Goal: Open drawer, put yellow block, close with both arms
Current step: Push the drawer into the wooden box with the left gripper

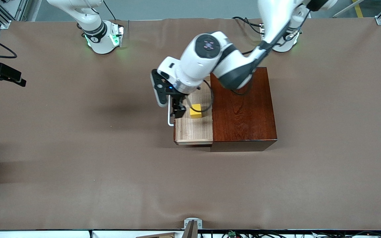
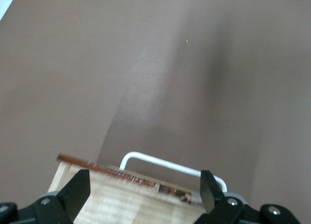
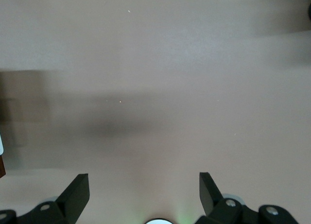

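Brown matte covering spans the whole counter (image 1: 78, 165), wrinkled slightly along its edges. We note the dark reddish-brown wooden box (image 1: 243, 109) near the counter's middle, at about 6 o'clock from the left arm's base. Its drawer (image 1: 193, 132) stands pulled out toward the right arm's end, at 9 o'clock from the box, the light wood floor exposed. The yellow block (image 1: 195, 110) lies inside the drawer, close to the box's face. The white bar handle (image 1: 169, 119) sits on the drawer's front.

We see the left arm reaching over the box, its left pincer (image 1: 178, 110) hanging over the drawer just beside the block, at the block's 9 o'clock, near the handle. In the left wrist view its fingers (image 2: 77, 192) stand spread apart, released, grasping nothing, with the handle (image 2: 160, 162) between them.

The right arm waits; its right pincer (image 3: 144, 195) is released, fingers wide, over bare counter at that arm's end.
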Tool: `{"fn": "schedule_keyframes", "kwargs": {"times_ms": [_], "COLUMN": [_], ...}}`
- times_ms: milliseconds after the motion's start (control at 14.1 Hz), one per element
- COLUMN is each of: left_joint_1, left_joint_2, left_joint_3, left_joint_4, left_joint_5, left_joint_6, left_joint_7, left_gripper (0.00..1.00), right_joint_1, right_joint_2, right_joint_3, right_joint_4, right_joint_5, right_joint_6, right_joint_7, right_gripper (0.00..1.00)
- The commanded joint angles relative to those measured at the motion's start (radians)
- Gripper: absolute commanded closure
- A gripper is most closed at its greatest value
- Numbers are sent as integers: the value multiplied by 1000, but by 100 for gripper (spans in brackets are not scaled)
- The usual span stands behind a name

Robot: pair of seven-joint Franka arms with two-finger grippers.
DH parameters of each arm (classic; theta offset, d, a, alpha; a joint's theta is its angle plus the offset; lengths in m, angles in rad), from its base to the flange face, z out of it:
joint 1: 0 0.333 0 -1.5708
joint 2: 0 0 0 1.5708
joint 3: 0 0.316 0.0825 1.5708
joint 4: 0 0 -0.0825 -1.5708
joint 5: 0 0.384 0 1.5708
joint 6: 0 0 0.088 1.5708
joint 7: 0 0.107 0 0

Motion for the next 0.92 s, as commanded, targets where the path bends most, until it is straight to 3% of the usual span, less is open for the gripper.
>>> {"fn": "schedule_keyframes", "kwargs": {"times_ms": [0,426,852], "left_joint_1": [-89,-170,-174], "left_joint_2": [63,154,180], "left_joint_3": [86,189,190], "left_joint_4": [48,71,66], "left_joint_5": [-2,-4,-18], "left_joint_6": [57,98,95], "left_joint_7": [71,289,276], "left_gripper": [0,0,0], "right_joint_1": [-16,-19,-21], "right_joint_2": [-28,-27,-21], "right_joint_3": [21,18,16], "right_joint_4": [-16,19,19], "right_joint_5": [-15,-44,-40], "right_joint_6": [-6,-33,-46], "right_joint_7": [7,1,10], "right_gripper": [0,0,0]}}
